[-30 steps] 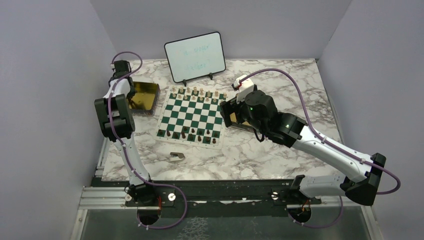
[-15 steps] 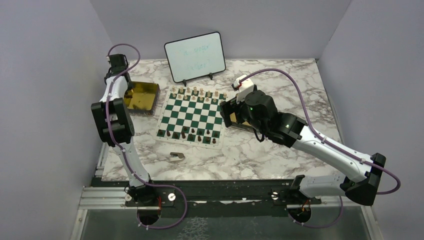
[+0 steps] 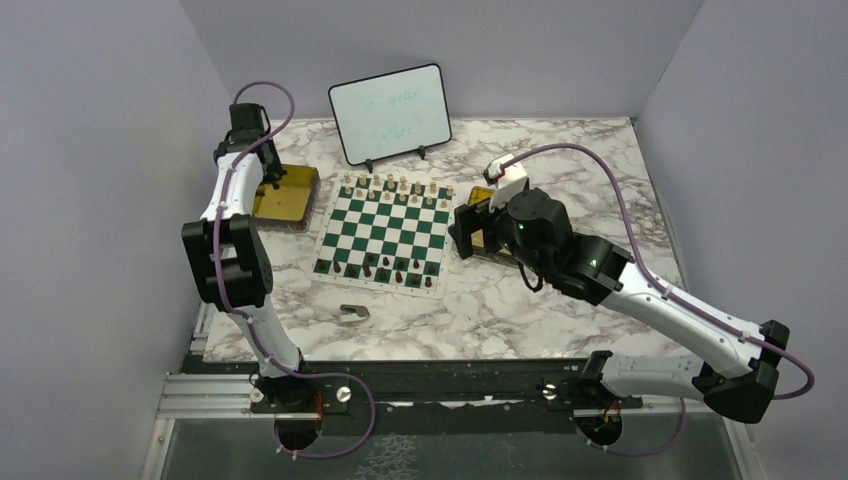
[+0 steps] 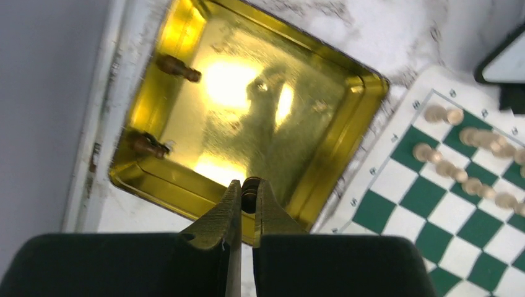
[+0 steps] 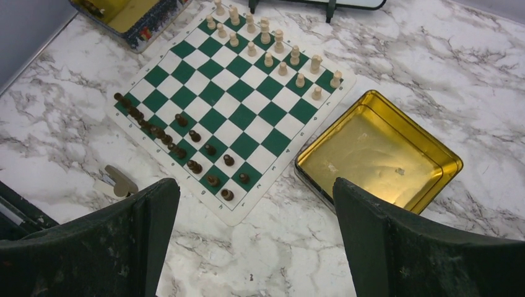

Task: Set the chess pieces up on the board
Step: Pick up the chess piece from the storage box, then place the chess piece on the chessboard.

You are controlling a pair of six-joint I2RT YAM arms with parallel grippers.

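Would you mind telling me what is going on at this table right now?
Two robot arms are setting up a chess game. The left gripper is shut on a dark piece above the left tin, where two more dark pieces lie. The right gripper hangs open by the right tin, which looks empty. On the board, light pieces stand along the far side and dark pieces along the near side.

In your left wrist view, the left fingers (image 4: 224, 216) hide all but the top of a dark piece (image 4: 250, 185), and the board (image 4: 374, 210) runs off at three o'clock. From above, the right arm (image 3: 545, 230) covers most of the right tin (image 3: 482, 195); the whiteboard (image 3: 390, 112) writing is too faint to read.
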